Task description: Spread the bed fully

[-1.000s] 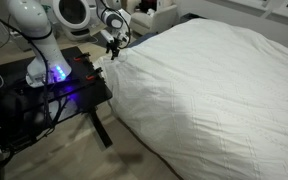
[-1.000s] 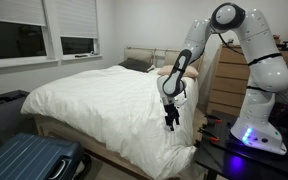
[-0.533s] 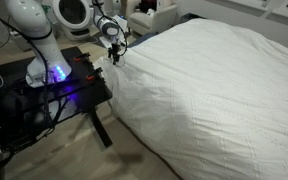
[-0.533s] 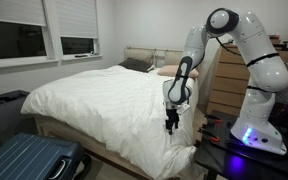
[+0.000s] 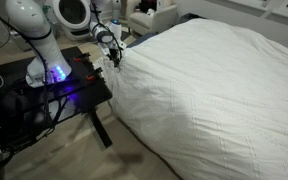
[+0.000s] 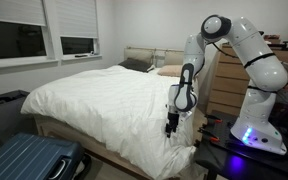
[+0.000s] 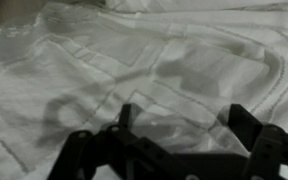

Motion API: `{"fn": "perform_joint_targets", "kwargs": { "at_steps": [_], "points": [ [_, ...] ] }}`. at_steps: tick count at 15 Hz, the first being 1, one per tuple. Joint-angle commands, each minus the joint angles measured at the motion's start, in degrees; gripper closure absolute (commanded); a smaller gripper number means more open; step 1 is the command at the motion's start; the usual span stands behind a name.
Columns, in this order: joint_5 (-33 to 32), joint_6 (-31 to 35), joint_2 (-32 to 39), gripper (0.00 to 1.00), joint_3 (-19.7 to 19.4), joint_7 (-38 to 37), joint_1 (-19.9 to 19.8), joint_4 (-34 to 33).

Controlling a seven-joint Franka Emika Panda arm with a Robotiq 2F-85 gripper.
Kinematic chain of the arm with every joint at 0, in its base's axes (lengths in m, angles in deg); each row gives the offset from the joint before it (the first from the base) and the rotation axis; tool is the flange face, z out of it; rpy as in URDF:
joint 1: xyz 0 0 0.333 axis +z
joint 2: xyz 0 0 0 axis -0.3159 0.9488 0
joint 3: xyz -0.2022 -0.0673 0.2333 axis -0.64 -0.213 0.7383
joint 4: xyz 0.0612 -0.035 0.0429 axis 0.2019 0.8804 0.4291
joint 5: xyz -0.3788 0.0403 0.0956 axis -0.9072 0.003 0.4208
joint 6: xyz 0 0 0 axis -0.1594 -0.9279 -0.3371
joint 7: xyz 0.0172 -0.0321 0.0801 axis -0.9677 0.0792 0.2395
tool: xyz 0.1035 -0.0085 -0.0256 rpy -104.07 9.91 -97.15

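Bed (image 5: 214, 90): duvet mostly spread, wrinkled, with the edge beside the robot bunched. Gripper (image 5: 114, 57): at that edge, jaws apart, nothing held. Remaining, probably: smoothing that edge.

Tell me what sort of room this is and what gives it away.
Most likely a bedroom in a home: a large white-quilted bed fills the room, with pillows at its head, windows behind it and a blue suitcase nearby.
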Motion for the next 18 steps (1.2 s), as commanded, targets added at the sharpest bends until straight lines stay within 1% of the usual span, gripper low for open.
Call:
{"fn": "perform_joint_targets", "kwargs": {
  "at_steps": [1, 2, 6, 8, 9, 10, 13, 18],
  "points": [
    [-2.1, 1.2, 0.4, 0.32, 1.0, -0.1, -2.5, 0.5],
    [-2.3, 0.9, 0.4, 0.42, 1.1, -0.2, -3.0, 0.4],
    [-2.0, -2.9, -0.3, 0.73, 2.1, -0.9, -5.5, -0.5],
    [-1.5, -7.1, -0.4, 0.87, 3.3, -0.9, -7.3, -1.4],
    [-1.1, -9.6, -0.2, 0.95, 3.8, -0.7, -8.0, -2.1],
    [-0.4, -13.2, 0.0, 0.99, 4.3, -0.5, -8.7, -3.0],
    [1.9, -20.9, 0.6, 1.00, 4.8, 0.6, -9.4, -5.2],
    [5.9, -29.5, 0.7, 1.00, 4.2, 1.4, -8.7, -8.1]
  ]
}}
